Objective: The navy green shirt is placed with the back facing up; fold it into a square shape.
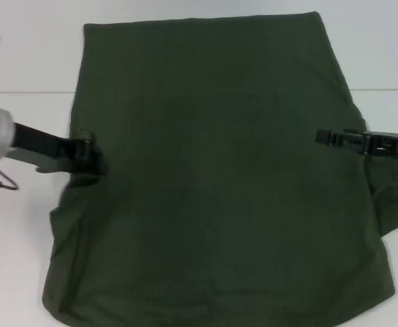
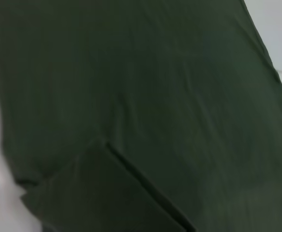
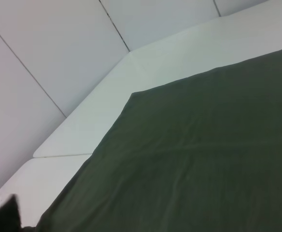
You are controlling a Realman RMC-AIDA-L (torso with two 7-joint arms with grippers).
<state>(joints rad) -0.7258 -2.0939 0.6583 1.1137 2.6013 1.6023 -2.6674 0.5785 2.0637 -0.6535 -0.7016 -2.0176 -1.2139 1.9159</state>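
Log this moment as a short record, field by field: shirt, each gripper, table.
shirt: navy green shirt spread on the table, plain side up, no lettering showing
shirt edges: left edge bunched near the left gripper; a folded-over flap shows in the left wrist view
left gripper: left gripper at the shirt's left edge, about halfway down
right gripper: right gripper over the shirt near its right edge, about halfway down
table: white table, bare on the shirt's left
fold progress: not yet a square
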